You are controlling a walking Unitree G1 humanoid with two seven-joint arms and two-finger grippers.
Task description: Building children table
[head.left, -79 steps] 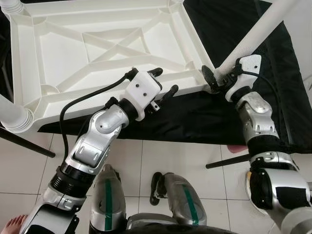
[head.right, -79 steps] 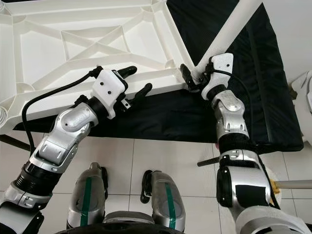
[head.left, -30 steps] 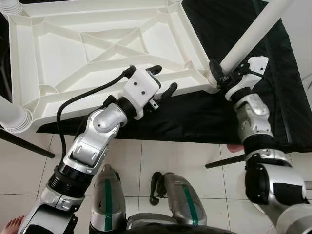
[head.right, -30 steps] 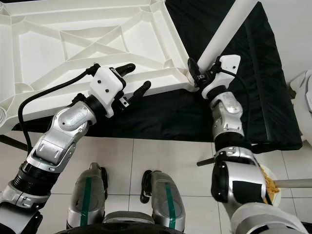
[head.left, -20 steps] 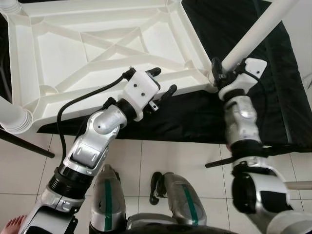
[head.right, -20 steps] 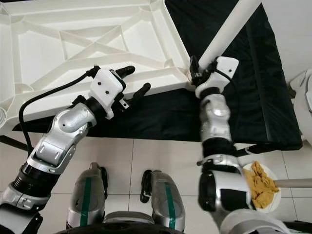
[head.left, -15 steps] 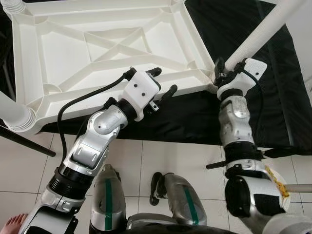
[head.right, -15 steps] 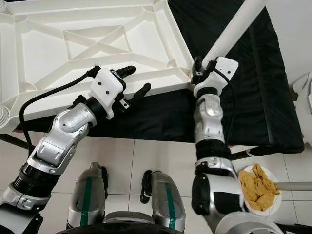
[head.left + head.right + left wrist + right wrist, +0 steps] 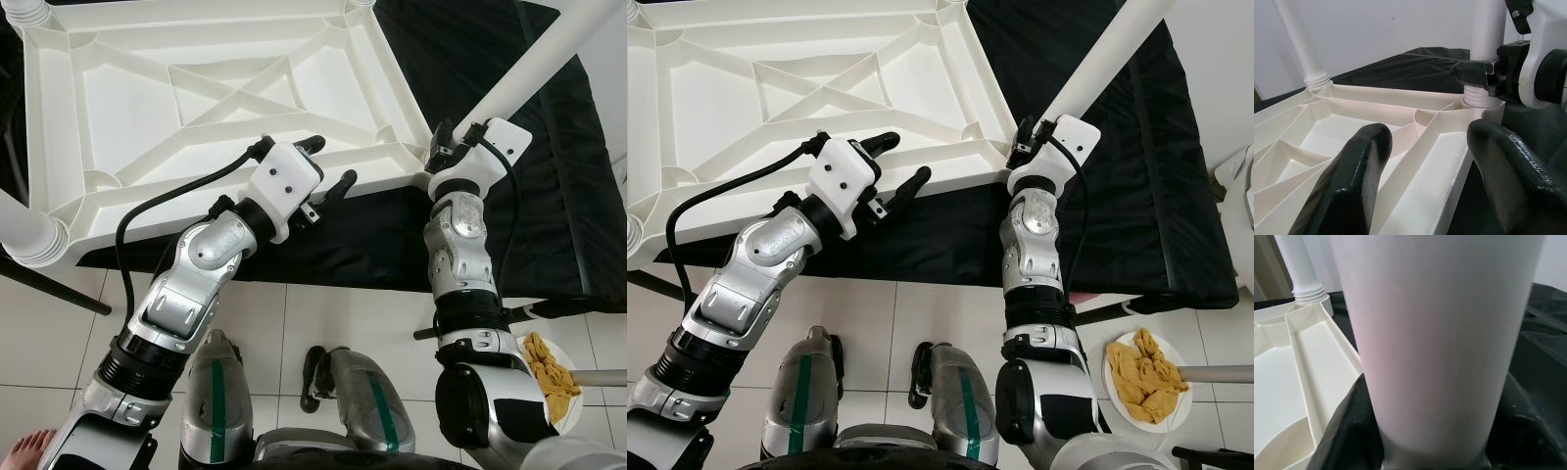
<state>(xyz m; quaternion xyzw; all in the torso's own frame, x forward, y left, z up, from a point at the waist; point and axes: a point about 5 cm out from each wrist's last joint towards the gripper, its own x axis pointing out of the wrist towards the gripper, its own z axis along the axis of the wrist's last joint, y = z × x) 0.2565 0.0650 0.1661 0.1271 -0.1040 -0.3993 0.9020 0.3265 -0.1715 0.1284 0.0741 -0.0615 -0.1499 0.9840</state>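
While the right end effector (image 9: 443, 147) stays clamped on the white table leg (image 9: 524, 76) at the near right corner socket of the upturned tabletop (image 9: 211, 108) | left end effector (image 9: 328, 166) spread over the near rim | your risk: a tilted leg could jam or lever the top off its black cloth (image 9: 549, 196).

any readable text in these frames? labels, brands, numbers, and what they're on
None: no word, label, brand, number or sign can be read in any view.
The upturned white table top, the white leg in the right gripper, the left gripper, the black cloth and the plate on the floor are all unmarked.
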